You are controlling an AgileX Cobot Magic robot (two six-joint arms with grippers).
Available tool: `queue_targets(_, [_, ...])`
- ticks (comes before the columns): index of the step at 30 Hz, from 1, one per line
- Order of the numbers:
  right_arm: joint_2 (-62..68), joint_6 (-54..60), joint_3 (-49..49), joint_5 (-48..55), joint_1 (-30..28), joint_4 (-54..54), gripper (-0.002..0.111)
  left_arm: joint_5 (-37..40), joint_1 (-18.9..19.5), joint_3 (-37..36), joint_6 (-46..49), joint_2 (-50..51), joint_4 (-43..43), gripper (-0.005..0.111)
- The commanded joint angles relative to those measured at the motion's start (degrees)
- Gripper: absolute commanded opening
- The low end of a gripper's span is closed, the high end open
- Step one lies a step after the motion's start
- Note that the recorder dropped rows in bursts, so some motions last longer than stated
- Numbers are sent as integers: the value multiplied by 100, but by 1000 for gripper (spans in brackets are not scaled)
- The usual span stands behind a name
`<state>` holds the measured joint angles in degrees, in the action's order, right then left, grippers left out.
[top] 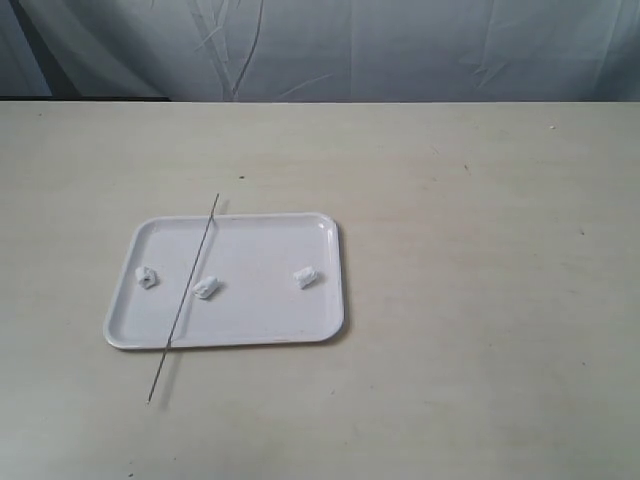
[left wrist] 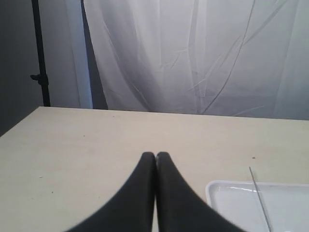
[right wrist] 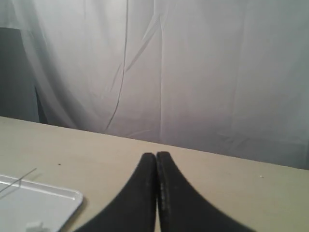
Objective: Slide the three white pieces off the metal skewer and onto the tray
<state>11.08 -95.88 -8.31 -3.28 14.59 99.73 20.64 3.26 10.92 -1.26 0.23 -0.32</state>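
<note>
While left hand [left wrist: 155,157], right hand [right wrist: 156,157] each pinched together, three white pieces [top: 205,288] on tray [top: 262,245].

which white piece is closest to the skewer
The middle piece, just right of the metal skewer; the left piece and right piece sit farther off.

No readable text
No lettering, label, brand, number or sign is made out on the tray [top: 262,248], the table [top: 480,300] or the white backdrop [top: 400,50].
</note>
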Motion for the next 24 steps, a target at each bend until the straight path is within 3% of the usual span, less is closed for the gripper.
queue_targets(1, [-25, 513, 322, 159, -23, -136, -1, -970, 9, -602, 3, -23, -182, 0])
queue_targets(4, [-419, 457, 448, 209, -136, -64, -1, -1196, 9, -880, 3, -23, -182, 0])
queue_targets(9, [-1108, -647, 765, 250, -750, 22, -1, -1078, 9, -984, 3, -23, -116, 0])
queue_targets(11, [-1108, -602, 808, -31, -1055, 22, -1, -904, 9, -984, 3, -23, -80, 0])
queue_targets(15, [-1108, -154, 818, -135, -1126, 21, -1, -559, 9, -984, 19, -23, -20, 0])
queue_targets(17, [-1108, 1084, 831, -50, -1126, -1043, -1, -382, 9, -984, 19, -23, -20, 0])
queue_targets(24, [-1108, 6997, 831, 328, -1126, -7078, -1, -454, 9, -1092, 20, -23, -46, 0])
